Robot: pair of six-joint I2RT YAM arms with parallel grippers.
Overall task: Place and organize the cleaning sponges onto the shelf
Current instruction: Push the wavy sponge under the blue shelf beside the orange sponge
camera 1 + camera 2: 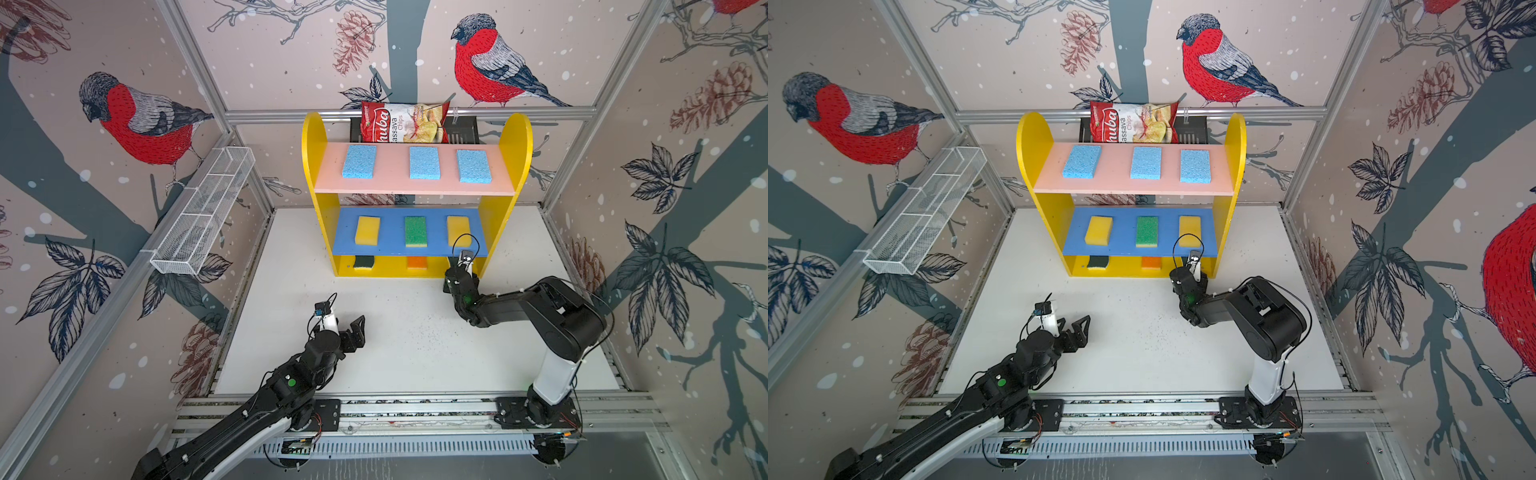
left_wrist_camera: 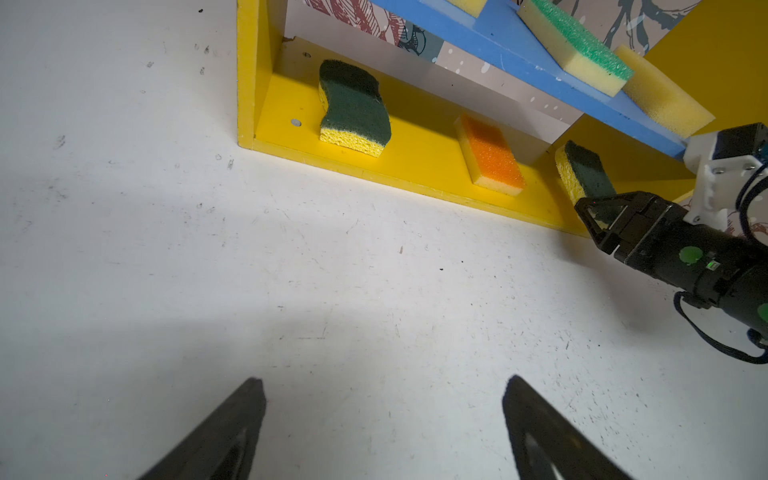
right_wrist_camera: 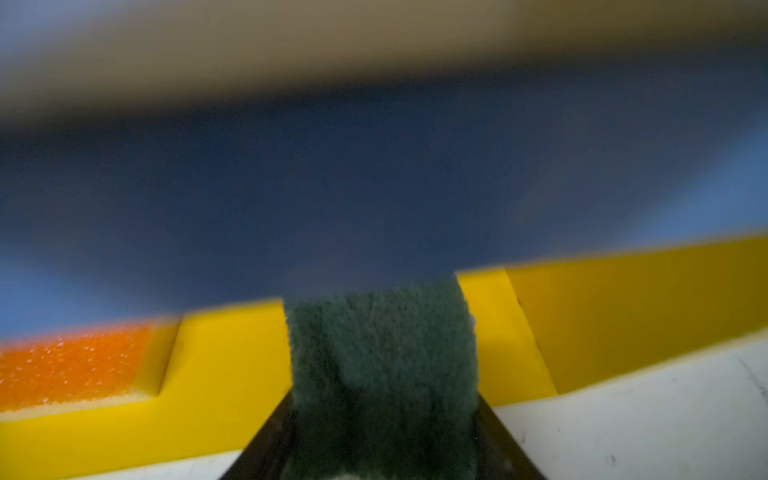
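Across the back of the white worktop (image 1: 415, 345) stands the shelf (image 1: 515, 141), with yellow round-topped sides and three levels. The right arm (image 1: 552, 316) reaches in low at the shelf's right end. The left arm (image 1: 299, 374) hangs over open worktop, well apart from the shelf. A white wire mesh basket (image 1: 203, 216) is fixed on the left wall. Behind the shelf top, a red chips bag (image 1: 403, 122) leans in a black rack (image 1: 461, 129).

Sponge rundown, level by level:
- The pink board (image 1: 390, 183) has three light blue sponges (image 1: 359, 162) (image 1: 424, 163) (image 1: 473, 166) in a row, spaced apart.
- The blue board (image 1: 395, 232) has two yellow sponges (image 1: 367, 230) (image 1: 458, 230) with the green-topped sponge (image 1: 415, 231) between them.
- The yellow base (image 1: 390, 270) has a wavy dark-green sponge (image 1: 364, 262) towards the left and the orange-topped sponge (image 1: 417, 262) in the middle.

The right jaws are clamped partway closed on the near end of the second wavy sponge (image 2: 586, 174). It's at the right end of the base, tucked under the blue board. In the right wrist view its dark green top (image 3: 382, 365) fills the gap between the jaws, with the orange-topped one off to the side. Honestly can't tell if it's sitting on the base or just above it.

The left jaws gape wide, with nothing between them but worktop.
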